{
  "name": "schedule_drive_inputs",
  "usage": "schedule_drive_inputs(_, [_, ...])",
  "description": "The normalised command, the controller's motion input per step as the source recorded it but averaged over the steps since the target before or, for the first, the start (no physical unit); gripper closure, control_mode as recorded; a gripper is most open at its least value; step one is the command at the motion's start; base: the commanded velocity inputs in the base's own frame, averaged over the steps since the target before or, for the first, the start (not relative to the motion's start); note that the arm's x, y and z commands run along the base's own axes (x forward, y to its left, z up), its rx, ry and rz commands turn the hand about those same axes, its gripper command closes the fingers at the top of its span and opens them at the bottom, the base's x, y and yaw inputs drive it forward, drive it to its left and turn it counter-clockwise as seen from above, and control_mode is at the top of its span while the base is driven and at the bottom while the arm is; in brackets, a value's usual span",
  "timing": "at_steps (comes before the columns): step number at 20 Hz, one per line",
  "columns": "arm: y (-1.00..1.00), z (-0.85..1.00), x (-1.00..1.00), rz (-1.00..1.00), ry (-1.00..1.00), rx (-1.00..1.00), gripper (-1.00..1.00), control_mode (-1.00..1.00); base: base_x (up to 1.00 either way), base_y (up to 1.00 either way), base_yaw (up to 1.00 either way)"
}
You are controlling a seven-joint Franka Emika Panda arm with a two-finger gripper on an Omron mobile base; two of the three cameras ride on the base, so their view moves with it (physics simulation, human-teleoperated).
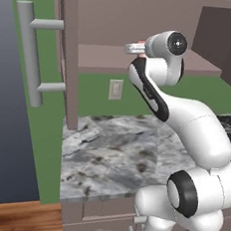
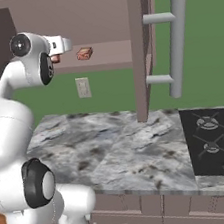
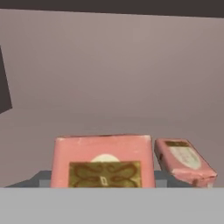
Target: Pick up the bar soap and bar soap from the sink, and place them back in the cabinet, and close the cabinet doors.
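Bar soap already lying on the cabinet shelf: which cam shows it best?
Hand view. The shelved bar soap shows its label face and edges there, right of the second bar soap at the pincer. Right base view gives only a small reddish block on the cabinet shelf. In the left base view the arm covers that spot.

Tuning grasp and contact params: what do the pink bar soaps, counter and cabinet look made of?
Pink rectangular bar soaps: matte, printed labels, possibly paper-wrapped. Grey counter: veined marble-like stone, slight sheen. Mauve-brown wall cabinet: flat, grainless, likely painted wood. Grey cylindrical door handle: matte, probably metal.
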Motion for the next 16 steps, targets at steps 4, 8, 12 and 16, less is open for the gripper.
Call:
schedule_drive_inputs(4, [0.04,-0.08,0.29,0.01,0.01,0.0,1.0,-1.0,0.0,0.0,0.0])
schedule_drive_inputs(8, [0.0,-0.03,0.31,0.0,0.01,0.0,1.0,-1.0,0.0,0.0,0.0])
schedule_drive_inputs(12, [0.0,-0.12,0.31,0.0,0.0,0.0,1.0,-1.0,0.0,0.0,0.0])
schedule_drive_inputs(16, [0.0,-0.17,0.26,0.0,0.0,0.0,1.0,-1.0,0.0,0.0,0.0])
